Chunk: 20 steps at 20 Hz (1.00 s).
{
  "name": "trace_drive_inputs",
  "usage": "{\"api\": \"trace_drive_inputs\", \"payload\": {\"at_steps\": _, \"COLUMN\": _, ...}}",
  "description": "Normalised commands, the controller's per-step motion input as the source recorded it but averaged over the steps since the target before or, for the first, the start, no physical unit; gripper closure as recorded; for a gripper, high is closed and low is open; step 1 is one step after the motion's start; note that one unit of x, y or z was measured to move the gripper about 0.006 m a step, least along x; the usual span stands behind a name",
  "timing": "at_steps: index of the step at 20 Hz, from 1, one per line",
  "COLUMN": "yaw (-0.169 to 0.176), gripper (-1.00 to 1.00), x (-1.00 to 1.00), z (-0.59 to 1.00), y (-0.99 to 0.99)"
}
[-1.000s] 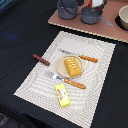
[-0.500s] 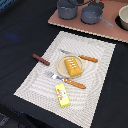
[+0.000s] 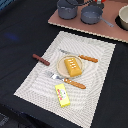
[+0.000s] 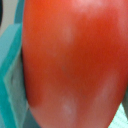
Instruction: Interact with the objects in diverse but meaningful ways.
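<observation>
A red round tomato fills almost the whole wrist view, very close to the camera, with a teal gripper finger beside it. No gripper fingers show in the exterior view, and the arm is almost wholly outside it. On the striped placemat, an orange-yellow dotted bread block lies on a small round plate. Near the mat's front edge lies a flat yellow packet. A thin dark-brown sausage rests at the mat's edge on the exterior view's left.
A wooden-handled knife lies behind the plate and a fork in front of it. Two grey pots and a pale bowl stand on a brown board at the back. The table is black.
</observation>
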Motion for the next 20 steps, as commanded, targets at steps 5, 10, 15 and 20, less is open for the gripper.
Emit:
{"api": "trace_drive_inputs", "payload": {"at_steps": 5, "yaw": 0.000, "gripper": -1.00, "x": 0.00, "z": -0.31, "y": 0.00}}
{"api": "trace_drive_inputs", "payload": {"at_steps": 10, "yaw": 0.000, "gripper": -1.00, "x": -0.04, "z": -0.33, "y": 0.02}}
{"api": "trace_drive_inputs", "payload": {"at_steps": 15, "yaw": 0.000, "gripper": -1.00, "x": -0.21, "z": -0.29, "y": 0.15}}
{"api": "trace_drive_inputs", "payload": {"at_steps": 20, "yaw": 0.000, "gripper": -1.00, "x": -0.18, "z": -0.15, "y": 0.25}}
